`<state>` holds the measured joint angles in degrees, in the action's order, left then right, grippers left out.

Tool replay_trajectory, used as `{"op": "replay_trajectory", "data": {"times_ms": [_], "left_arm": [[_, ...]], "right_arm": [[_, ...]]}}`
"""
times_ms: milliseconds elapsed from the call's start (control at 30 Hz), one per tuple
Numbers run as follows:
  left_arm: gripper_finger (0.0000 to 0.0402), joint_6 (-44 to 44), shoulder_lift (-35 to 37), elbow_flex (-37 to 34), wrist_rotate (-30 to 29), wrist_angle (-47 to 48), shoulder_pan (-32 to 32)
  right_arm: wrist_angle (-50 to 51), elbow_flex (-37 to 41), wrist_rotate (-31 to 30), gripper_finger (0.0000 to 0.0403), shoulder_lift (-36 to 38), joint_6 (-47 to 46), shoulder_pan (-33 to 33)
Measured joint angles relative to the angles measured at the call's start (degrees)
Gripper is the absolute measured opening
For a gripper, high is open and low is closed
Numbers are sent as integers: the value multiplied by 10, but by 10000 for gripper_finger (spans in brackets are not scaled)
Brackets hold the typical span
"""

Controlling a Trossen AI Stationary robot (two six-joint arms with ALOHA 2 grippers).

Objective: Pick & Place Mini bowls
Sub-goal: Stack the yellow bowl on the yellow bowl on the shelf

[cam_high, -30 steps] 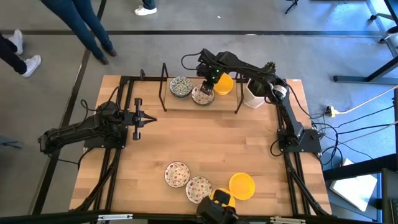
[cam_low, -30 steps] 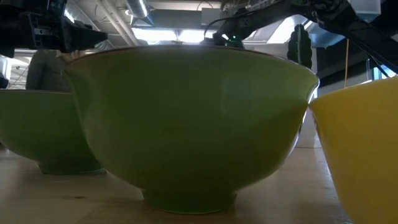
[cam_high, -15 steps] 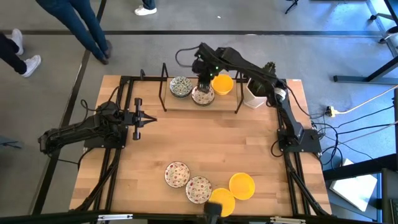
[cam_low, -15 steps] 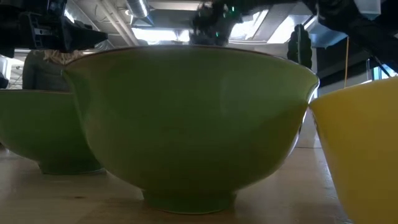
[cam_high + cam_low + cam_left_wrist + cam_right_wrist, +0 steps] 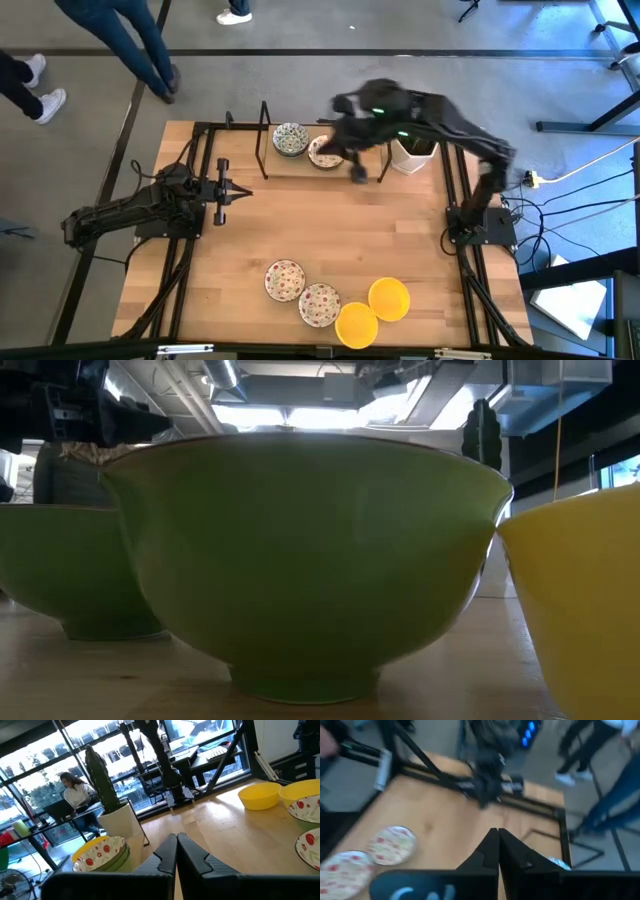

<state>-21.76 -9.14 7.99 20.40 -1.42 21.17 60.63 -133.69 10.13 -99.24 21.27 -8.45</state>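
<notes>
Mini bowls [image 5: 322,152] partly hidden behind blurred right pincer [image 5: 357,172].

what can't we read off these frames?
- High view: right gripper is motion-blurred; the yellow bowl at the rack is not seen, maybe behind the arm.
- Low view: green-sided bowl fills the frame and hides the table behind it and the rack.
- Right wrist view: blurred; speckled bowls and far arm smeared.
- Left wrist view: left gripper shut; bowls at the edge cut off by the frame.
</notes>
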Motion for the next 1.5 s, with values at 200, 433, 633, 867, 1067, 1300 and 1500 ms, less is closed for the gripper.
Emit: {"op": "replay_trajectory", "data": {"times_ms": [200, 433, 633, 867, 1067, 1300, 1500], "left_arm": [[6, 1, 0, 0, 0, -1, 0], [6, 42, 0, 0, 0, -6, -1], [6, 42, 0, 0, 0, -30, -1], [6, 36, 0, 0, 0, -28, -1], [6, 36, 0, 0, 0, -27, -1], [6, 35, 0, 0, -5, -27, -1], [6, 35, 0, 0, -50, -27, -1]], "right_arm": [[8, 0, -83, 2, 104, -64, 77], [97, 1, -193, 2, 184, -138, 177], [77, 112, -303, 3, 261, -181, 260], [-73, 366, -324, 3, 418, -175, 290], [-248, 615, -281, 4, 564, -135, 290], [-461, 868, -192, 4, 725, -89, 290], [-595, 1026, -77, 4, 788, -101, 290]]}}
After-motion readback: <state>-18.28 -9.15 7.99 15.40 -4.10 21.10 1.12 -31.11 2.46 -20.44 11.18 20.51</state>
